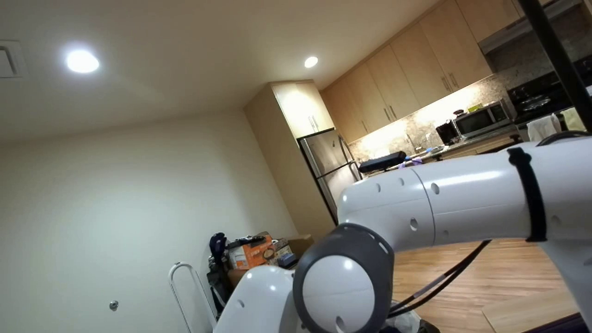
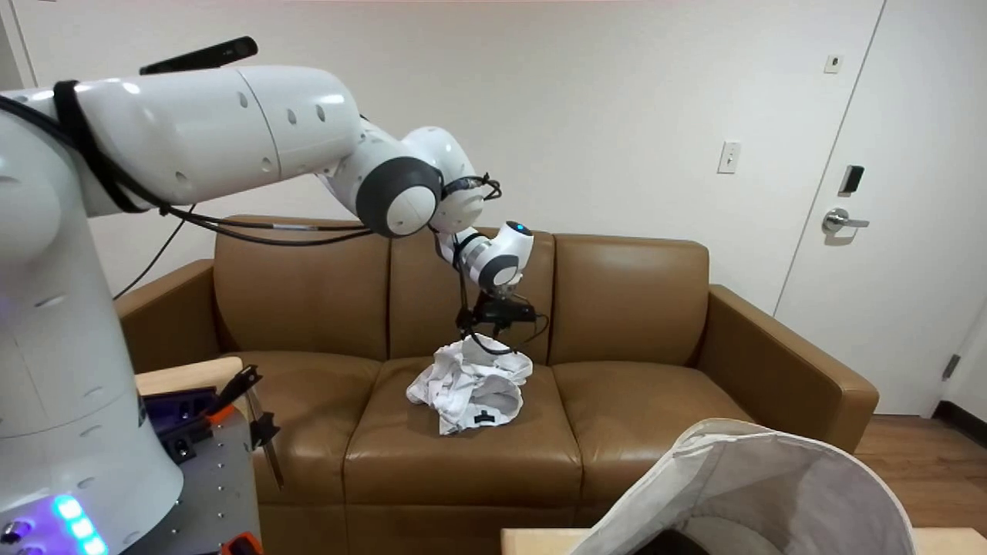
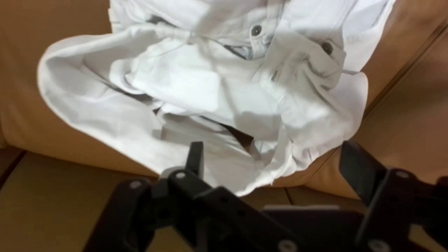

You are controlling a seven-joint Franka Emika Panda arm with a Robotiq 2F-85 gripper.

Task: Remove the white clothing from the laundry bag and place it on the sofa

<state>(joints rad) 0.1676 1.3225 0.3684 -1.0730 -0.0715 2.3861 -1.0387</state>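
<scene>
While the laundry bag (image 2: pixel 810 482) stands nearest in an exterior view, hiding one front corner of the sofa (image 2: pixel 648 401) seat, a low backward swing of the arm (image 2: pixel 193 139) could clip it. Just inside the seat's front edge, on the middle cushion (image 2: pixel 455 470), lies the white clothing (image 2: pixel 470 381), out of the bag; should the cable (image 2: pixel 501 353) looping in front of it snag a fold, it might be dragged over that edge. In the wrist view the gripper (image 3: pixel 274 155) is spread wide and pinches nothing, yet a fingertip could hook the gaping rear fold on lifting away; whether it touches the cloth I cannot tell. The clothing's opening, with a dark label (image 2: pixel 484 418) at its rim, points toward the front edge, while its bulk heaps toward the seat's back edge and the backrest (image 2: pixel 632 297); crumpled as it is, it shows no clear long axis.
</scene>
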